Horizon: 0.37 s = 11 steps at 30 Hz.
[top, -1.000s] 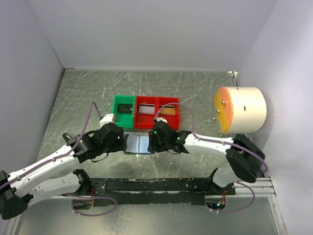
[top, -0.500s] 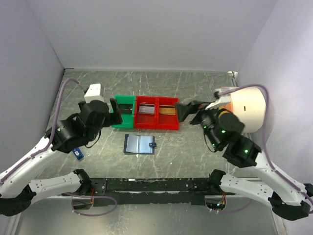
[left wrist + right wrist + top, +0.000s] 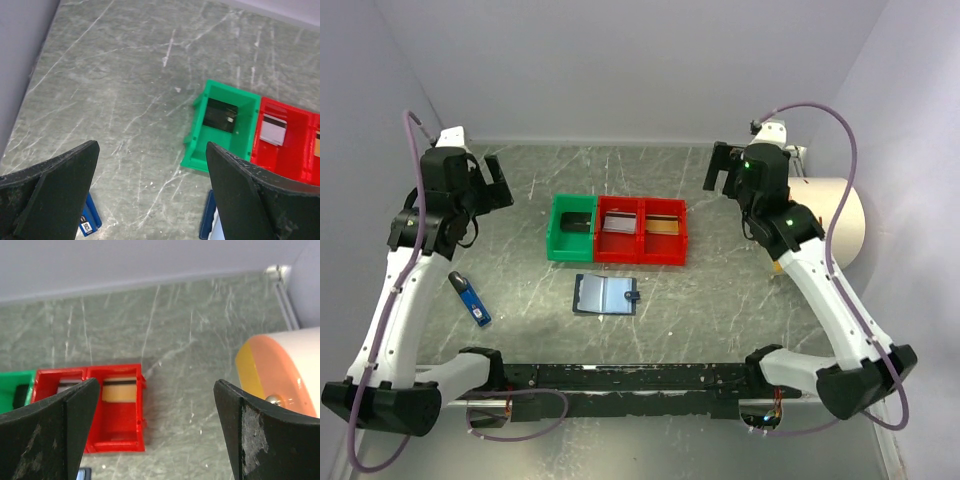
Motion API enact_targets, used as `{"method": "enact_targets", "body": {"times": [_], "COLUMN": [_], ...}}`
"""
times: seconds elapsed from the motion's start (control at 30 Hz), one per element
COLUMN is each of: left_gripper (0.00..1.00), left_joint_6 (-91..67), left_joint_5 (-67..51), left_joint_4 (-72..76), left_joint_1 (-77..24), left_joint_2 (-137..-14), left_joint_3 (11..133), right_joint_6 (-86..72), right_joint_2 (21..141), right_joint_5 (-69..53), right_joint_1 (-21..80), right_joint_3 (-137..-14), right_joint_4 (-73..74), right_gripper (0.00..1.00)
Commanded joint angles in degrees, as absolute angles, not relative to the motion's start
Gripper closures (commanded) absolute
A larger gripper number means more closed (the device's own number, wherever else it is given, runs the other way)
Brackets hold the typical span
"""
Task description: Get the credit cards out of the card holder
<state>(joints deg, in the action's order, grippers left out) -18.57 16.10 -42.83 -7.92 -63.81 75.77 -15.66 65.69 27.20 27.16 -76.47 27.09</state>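
Note:
The card holder (image 3: 606,294) lies spread open on the table, navy with blue-grey pockets; its edge shows in the left wrist view (image 3: 206,222). A dark credit card (image 3: 577,222) (image 3: 221,114) lies in the green bin (image 3: 556,232). A silvery card (image 3: 617,224) (image 3: 273,130) and a tan card (image 3: 663,225) (image 3: 119,390) lie in the red bin (image 3: 642,256). My left gripper (image 3: 498,183) (image 3: 151,150) hangs open high at the back left. My right gripper (image 3: 720,172) (image 3: 156,385) hangs open high at the back right. Both are empty and far from the holder.
A long bright-blue device (image 3: 470,298) (image 3: 90,220) lies on the table at the left. A big white roll with an orange face (image 3: 840,225) (image 3: 280,375) stands at the right wall. Grey walls close in the table on three sides.
Both arms have lifted away from the card holder and swung out to the back corners. Both grippers have opened. The holder stays open on the table.

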Motion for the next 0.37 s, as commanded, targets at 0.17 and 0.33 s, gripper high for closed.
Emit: {"method": "enact_targets", "body": {"times": [0.17, 0.33], "left_gripper": [0.00, 0.00], "left_joint_6": [-18.15, -19.60], "left_joint_5": [11.32, 11.36], "left_joint_4": [-45.29, -46.57], "left_joint_1": [-7.47, -7.47], "left_joint_2": [-57.24, -56.16], "left_joint_3": [75.85, 75.44], "right_joint_6": [-17.96, -14.81], "right_joint_2": [63.91, 64.36], "right_joint_5": [12.56, 15.18], "right_joint_1": [23.64, 23.65], "right_joint_3": [-78.52, -81.52], "right_joint_4": [26.14, 29.38], "right_gripper": [0.00, 0.00]}}
